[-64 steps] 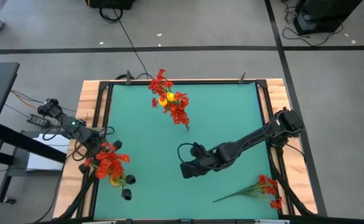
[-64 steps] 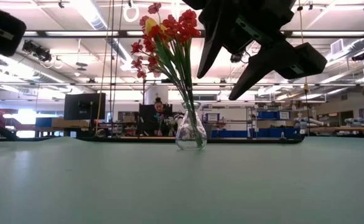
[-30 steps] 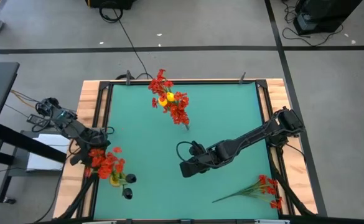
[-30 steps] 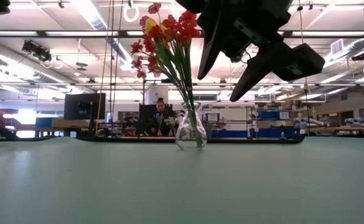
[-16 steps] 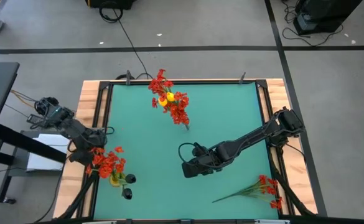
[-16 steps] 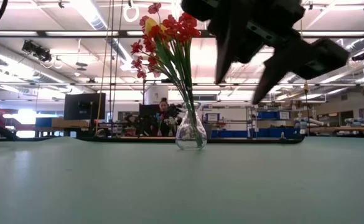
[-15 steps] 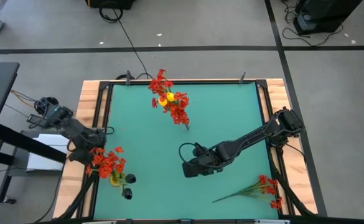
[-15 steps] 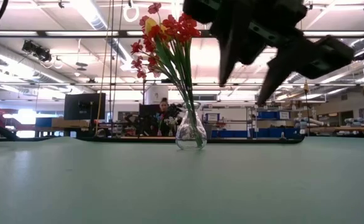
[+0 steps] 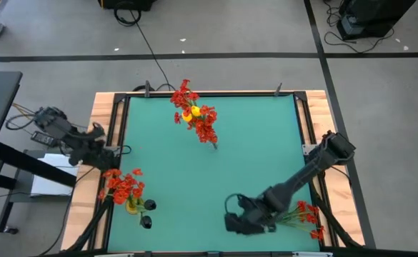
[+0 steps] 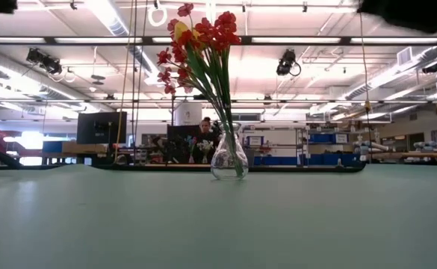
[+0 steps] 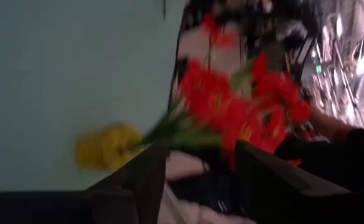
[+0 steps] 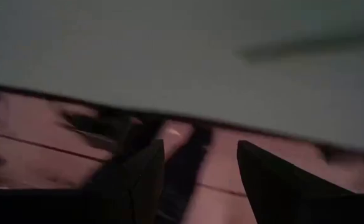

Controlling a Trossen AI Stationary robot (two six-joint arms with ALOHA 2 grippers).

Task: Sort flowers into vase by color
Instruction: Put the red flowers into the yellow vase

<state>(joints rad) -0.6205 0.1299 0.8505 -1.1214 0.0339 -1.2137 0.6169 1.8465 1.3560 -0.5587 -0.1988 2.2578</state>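
Red-blossomed loose sprig (image 9: 299, 215), stem running toward my open, empty right gripper (image 9: 239, 223) just beside it; left arm well apart.

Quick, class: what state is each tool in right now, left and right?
Left tool: open, holding nothing, off the table's left edge by the flowers.
Right tool: open, empty, near the front edge.
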